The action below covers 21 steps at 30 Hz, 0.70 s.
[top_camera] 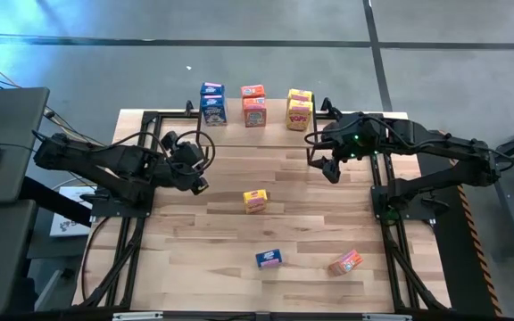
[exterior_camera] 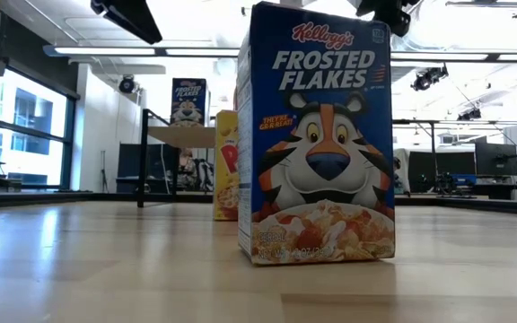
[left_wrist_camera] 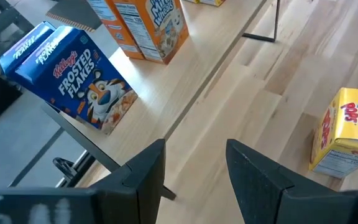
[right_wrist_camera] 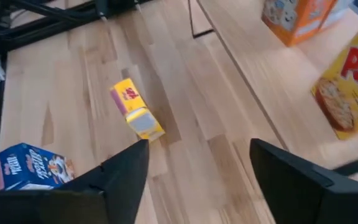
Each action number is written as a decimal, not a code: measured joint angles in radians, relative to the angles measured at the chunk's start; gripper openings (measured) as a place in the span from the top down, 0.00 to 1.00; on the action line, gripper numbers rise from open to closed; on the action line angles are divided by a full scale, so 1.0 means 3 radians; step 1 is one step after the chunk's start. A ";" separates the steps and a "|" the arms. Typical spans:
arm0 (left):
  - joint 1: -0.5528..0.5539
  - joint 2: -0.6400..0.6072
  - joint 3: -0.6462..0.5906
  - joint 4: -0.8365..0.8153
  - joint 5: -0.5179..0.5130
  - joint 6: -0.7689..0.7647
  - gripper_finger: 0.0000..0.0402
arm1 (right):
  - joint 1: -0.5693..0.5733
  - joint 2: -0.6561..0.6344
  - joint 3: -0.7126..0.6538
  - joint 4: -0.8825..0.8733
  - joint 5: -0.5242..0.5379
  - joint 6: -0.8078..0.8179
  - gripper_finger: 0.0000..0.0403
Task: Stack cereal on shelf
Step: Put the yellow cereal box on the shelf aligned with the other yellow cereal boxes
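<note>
The shelf [top_camera: 239,135] stands along the table's far edge. On it are blue cereal boxes [top_camera: 212,103], orange-red ones [top_camera: 254,105] and yellow ones [top_camera: 299,109]. Three more boxes rest on the table: a yellow one [top_camera: 255,201] in the middle, a blue one [top_camera: 269,259] and an orange-red one [top_camera: 345,262] near the front. My left gripper [top_camera: 199,178] hovers left of the yellow box, open by a narrow gap [left_wrist_camera: 194,155], nothing between its fingers. My right gripper [top_camera: 321,165] hovers in front of the shelf's right part, open [right_wrist_camera: 197,149] and empty.
Black frame rails [top_camera: 386,232] run along both sides of the table under the arms. The low view has the blue box [exterior_camera: 317,135] standing upright close by and the yellow one [exterior_camera: 226,166] behind it. Bare wood lies between the loose boxes and the shelf.
</note>
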<state>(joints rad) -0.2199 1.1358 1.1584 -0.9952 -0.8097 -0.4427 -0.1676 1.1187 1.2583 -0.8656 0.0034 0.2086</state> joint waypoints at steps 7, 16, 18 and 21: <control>0.0001 0.0000 0.0000 -0.0062 0.0000 0.0001 0.61 | 0.0000 0.0000 0.0000 0.0036 -0.0014 -0.0106 0.15; 0.0056 -0.0015 0.0003 -0.0110 0.0002 0.0086 0.61 | 0.0000 0.0000 0.0000 0.0010 -0.0013 -0.0175 0.06; 0.0075 -0.0014 0.0004 -0.0112 0.0042 0.0086 0.61 | 0.0000 0.0000 0.0000 0.0008 0.0011 -0.0175 0.06; 0.0112 -0.0027 0.0033 -0.0115 0.0170 0.0086 0.61 | 0.0000 0.0000 0.0000 0.0013 0.0026 -0.0182 0.06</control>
<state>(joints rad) -0.1863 1.1278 1.1682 -1.0296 -0.7587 -0.4168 -0.1677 1.1187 1.2583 -0.8617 0.0111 0.1541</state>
